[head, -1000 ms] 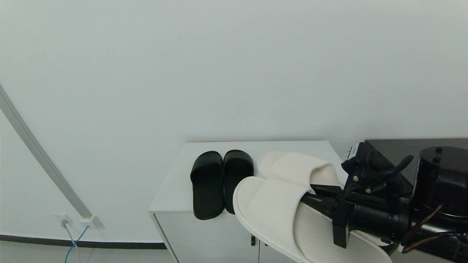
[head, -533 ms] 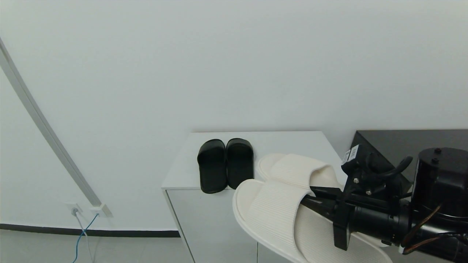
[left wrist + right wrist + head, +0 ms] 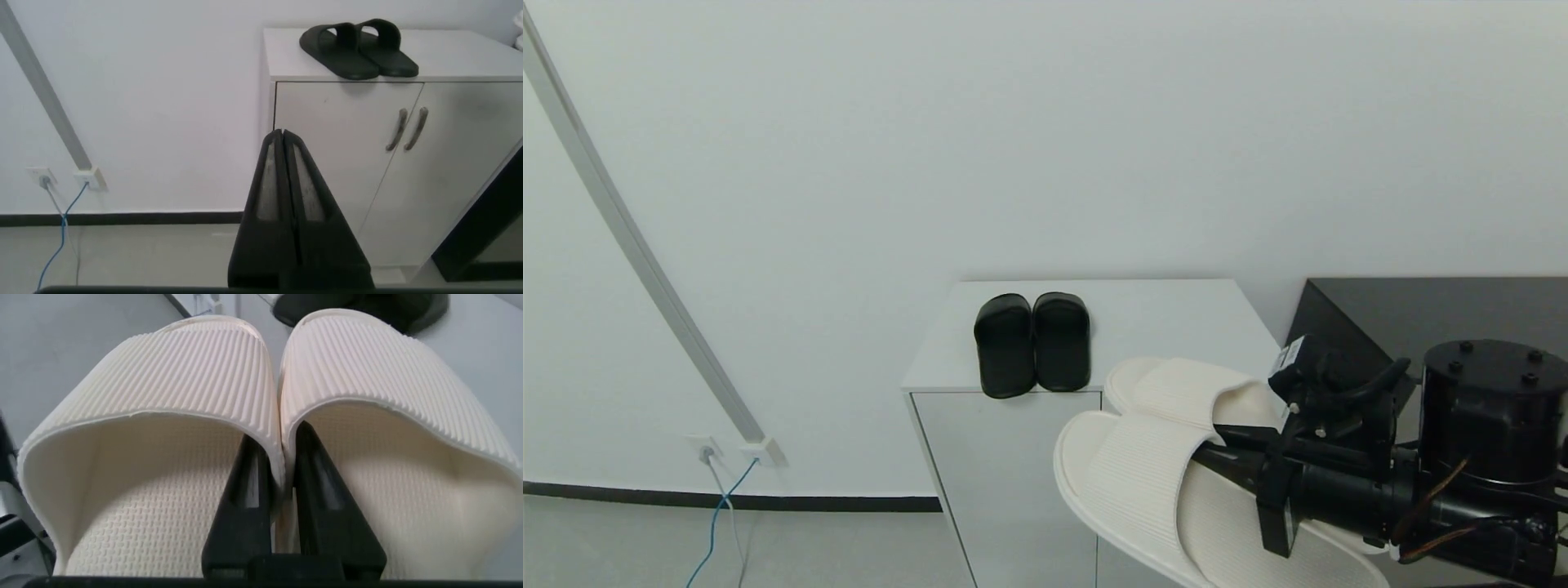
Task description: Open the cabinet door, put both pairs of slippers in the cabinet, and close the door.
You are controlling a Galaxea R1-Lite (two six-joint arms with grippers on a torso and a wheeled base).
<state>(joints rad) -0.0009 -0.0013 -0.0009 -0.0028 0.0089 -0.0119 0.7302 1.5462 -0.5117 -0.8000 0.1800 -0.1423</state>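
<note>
Right claw (image 3: 282,457) carries the white slippers (image 3: 1135,482); both cabinet (image 3: 1013,465) doors are closed.
The cabinet's inside is hidden behind its doors, and its lower part is cut off in the head view. The white slippers' heels are also cut off there. One finger sits inside each slipper, and the two pinch the adjoining strap walls between them, holding the pair in the air before the cabinet's front right corner. The black slippers (image 3: 1033,343) lie side by side at the front edge of the cabinet top, nearer its left corner. The left claw (image 3: 283,139) is fully closed and empty, facing the cabinet's left edge.
</note>
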